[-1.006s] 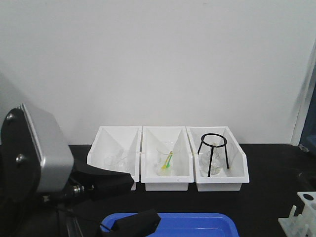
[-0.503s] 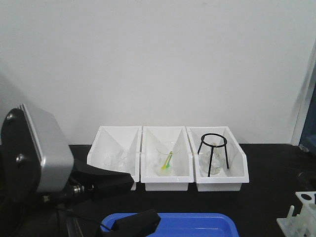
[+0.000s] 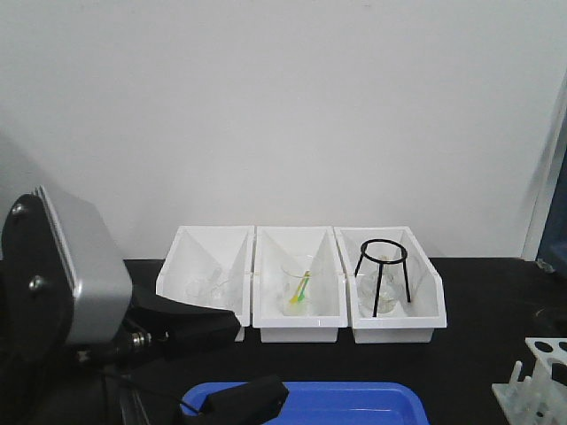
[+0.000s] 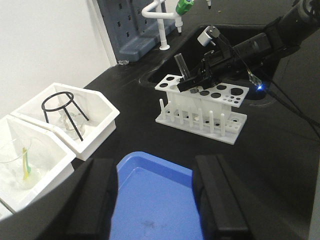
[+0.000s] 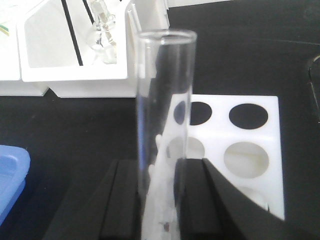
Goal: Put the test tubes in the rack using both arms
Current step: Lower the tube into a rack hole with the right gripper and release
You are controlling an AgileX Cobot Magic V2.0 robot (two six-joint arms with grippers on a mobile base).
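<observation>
My right gripper (image 4: pixel 192 80) is shut on a clear glass test tube (image 4: pixel 180 63) and holds it tilted with its lower end in the white rack (image 4: pixel 200 102). In the right wrist view the tube (image 5: pixel 162 100) stands upright between my two black fingers (image 5: pixel 122 200), with the rack's round holes (image 5: pixel 245 150) right behind and below it. My left gripper (image 4: pixel 156 197) is open and empty, low over the blue tray (image 4: pixel 150 162). In the front view the rack (image 3: pixel 540 381) is cut off at the lower right corner.
Three white bins (image 3: pixel 297 310) stand in a row at the back; they hold glassware, a beaker with a yellow-green item, and a black tripod stand (image 3: pixel 383 274). A sink with a white tap (image 4: pixel 162 22) lies behind the rack. The blue tray (image 3: pixel 354 403) is at the front.
In the front view the rack has shifted a little to the left, so more of it shows. The left arm has not moved.
</observation>
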